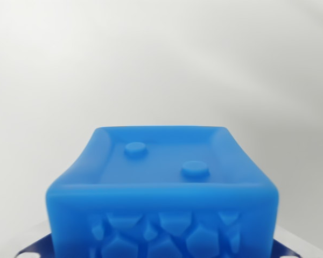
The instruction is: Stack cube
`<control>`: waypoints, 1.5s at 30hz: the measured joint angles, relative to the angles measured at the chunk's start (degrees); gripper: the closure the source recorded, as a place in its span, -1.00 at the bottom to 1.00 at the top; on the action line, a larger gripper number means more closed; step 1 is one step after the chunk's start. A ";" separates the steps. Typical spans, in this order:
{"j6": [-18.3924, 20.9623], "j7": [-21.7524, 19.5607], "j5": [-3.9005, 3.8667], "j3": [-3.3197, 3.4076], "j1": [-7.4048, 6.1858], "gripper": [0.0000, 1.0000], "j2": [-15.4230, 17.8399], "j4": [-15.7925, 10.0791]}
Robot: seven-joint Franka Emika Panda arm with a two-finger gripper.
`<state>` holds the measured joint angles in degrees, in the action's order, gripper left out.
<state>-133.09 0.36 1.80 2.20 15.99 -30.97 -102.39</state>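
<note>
Blue cube [161, 188]: it fills the lower middle of the wrist view, very near to the camera, and its bottom is cut by the lower edge of the picture.
Top face of the cube: it has a raised rim on all sides and a flat sunken field inside. Two small round studs stand on this field, one toward the far left corner, one nearer and toward the wrist view's right.
Front face of the cube: it shows a relief pattern of irregular many-sided cells, like small stones. Only the upper part of this face is seen.
Dark blue parts: at the lower left corner [35, 248] and the lower right corner of the picture, just beside the cube, thin dark blue pieces with pale edges are visible. What they are, I cannot tell.
Background [161, 59]: a plain pale grey-white surface, soft and out of focus. If it is the table or a wall, I cannot tell.
Jaws: they do not appear clearly in this view, so I cannot tell if they are open, closed, or gripping the cube.
</note>
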 joint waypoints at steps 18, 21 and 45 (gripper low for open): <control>-1.97 -4.48 -0.01 0.07 -2.65 1.00 2.83 -4.78; -2.27 -5.18 -0.01 0.08 -3.06 1.00 3.21 -5.47; -4.40 -11.36 -0.10 0.09 -6.64 1.00 6.38 -10.79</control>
<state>-137.49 -10.99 1.69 2.28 9.34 -24.59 -113.18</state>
